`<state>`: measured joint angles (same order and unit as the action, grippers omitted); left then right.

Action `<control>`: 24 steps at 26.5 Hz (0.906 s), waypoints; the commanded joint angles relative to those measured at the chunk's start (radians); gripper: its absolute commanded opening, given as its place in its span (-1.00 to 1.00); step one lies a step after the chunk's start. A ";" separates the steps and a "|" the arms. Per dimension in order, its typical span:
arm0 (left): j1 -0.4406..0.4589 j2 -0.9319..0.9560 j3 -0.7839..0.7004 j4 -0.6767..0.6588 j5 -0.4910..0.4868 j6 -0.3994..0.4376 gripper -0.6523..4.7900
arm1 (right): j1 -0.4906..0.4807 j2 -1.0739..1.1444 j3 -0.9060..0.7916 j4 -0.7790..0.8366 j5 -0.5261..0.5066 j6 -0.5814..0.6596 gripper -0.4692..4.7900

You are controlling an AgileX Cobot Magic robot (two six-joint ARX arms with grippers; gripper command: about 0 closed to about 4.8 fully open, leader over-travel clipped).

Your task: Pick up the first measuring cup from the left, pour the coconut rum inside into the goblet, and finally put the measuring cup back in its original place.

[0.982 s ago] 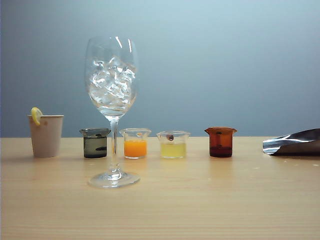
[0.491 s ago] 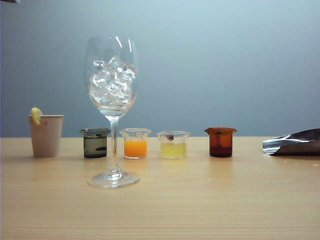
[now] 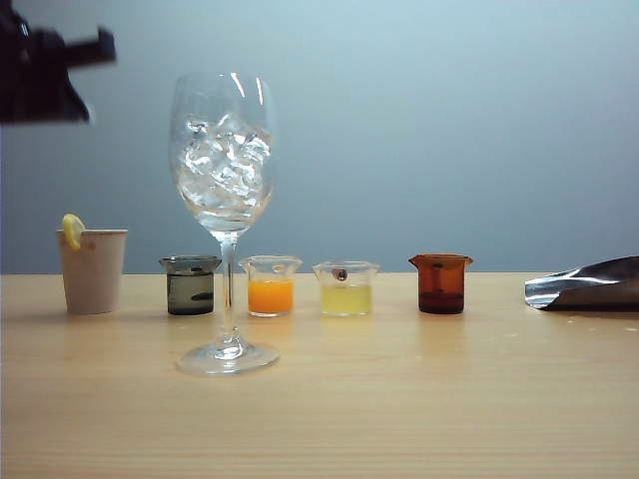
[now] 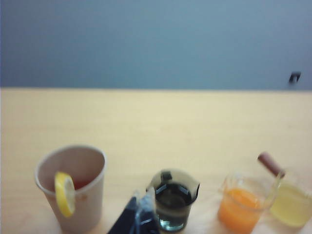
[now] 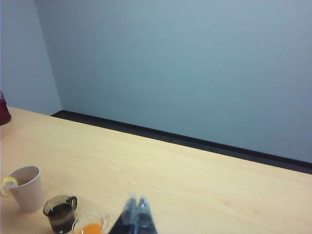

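Cups stand in a row on your tabletop. From the left of the exterior view: a beige paper cup with a lemon slice hooked on its rim, then the first measuring cup, smoky grey and holding the coconut rum, a clear liquid that looks dark through the tinted wall. Next come a clear cup of orange liquid, a clear cup of pale yellow liquid and an amber cup. The goblet stands just in front of the row, its stem between the grey and orange cups, its bowl packed with ice cubes. A shiny metal scoop lies at the far right.

Your left gripper hangs blurred at the upper left of the exterior view, fingers closed on nothing, their tips showing just beside the grey cup in its wrist view. Your right gripper is also closed and empty, above the tabletop.
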<state>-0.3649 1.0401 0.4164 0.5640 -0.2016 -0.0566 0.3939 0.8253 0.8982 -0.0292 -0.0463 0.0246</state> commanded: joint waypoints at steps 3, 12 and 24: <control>0.002 0.167 0.000 0.187 0.004 0.002 -0.78 | 0.000 0.026 0.004 0.062 -0.027 -0.003 -0.86; -0.006 0.497 0.001 0.502 0.008 0.016 -0.78 | 0.000 0.068 0.002 0.071 -0.065 -0.003 -0.86; -0.020 0.744 0.082 0.560 0.003 -0.027 -0.78 | 0.000 0.099 0.002 0.063 -0.064 -0.004 -0.86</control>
<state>-0.3843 1.7691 0.4850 1.1103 -0.1951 -0.0799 0.3939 0.9234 0.8967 0.0231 -0.1070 0.0246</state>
